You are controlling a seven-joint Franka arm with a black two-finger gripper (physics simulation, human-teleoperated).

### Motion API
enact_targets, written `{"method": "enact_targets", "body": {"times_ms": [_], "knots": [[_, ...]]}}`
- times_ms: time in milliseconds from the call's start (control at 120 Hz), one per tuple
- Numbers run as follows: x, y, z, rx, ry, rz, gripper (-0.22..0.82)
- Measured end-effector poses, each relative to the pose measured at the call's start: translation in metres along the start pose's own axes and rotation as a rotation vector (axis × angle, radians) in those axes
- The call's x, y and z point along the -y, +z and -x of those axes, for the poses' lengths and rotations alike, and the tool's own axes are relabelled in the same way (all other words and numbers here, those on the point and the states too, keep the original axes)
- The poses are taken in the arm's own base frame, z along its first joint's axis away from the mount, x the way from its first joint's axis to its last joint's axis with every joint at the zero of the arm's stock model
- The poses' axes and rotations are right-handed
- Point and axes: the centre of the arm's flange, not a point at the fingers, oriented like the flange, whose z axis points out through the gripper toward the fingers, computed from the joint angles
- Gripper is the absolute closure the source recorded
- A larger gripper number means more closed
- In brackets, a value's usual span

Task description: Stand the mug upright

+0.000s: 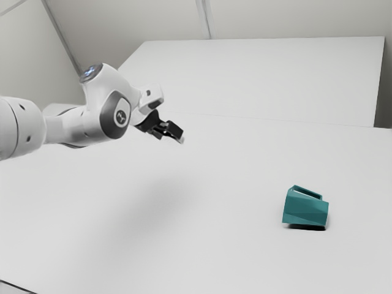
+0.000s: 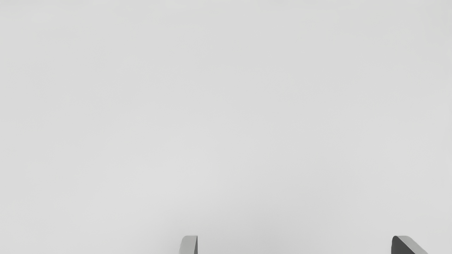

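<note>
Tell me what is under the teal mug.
Under the tipped mug, the exterior view shows a dark strip of shadow along its lower side, on the pale table. The surface directly beneath is covered by the mug itself.

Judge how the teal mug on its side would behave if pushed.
The mug looks stiff, given its crisp, angular walls, so it probably won't squash. Lying on its side, it may rock or roll, though the flat facets could check that. Its taper might make it swing round.
</note>
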Motion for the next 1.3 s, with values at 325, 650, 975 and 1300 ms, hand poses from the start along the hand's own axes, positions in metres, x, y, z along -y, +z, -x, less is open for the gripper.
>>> {"method": "enact_targets", "body": {"times_ms": [325,650,975,1300], "knots": [[-0.08,0.033,0.019,-0.055,-0.073,0.162,0.0],[-0.13,0.041,0.052,-0.031,0.001,0.201,0.0],[-0.228,0.055,0.046,-0.091,0.097,0.269,0.0],[-0.26,0.068,0.092,-0.026,0.061,0.32,0.0]]}}
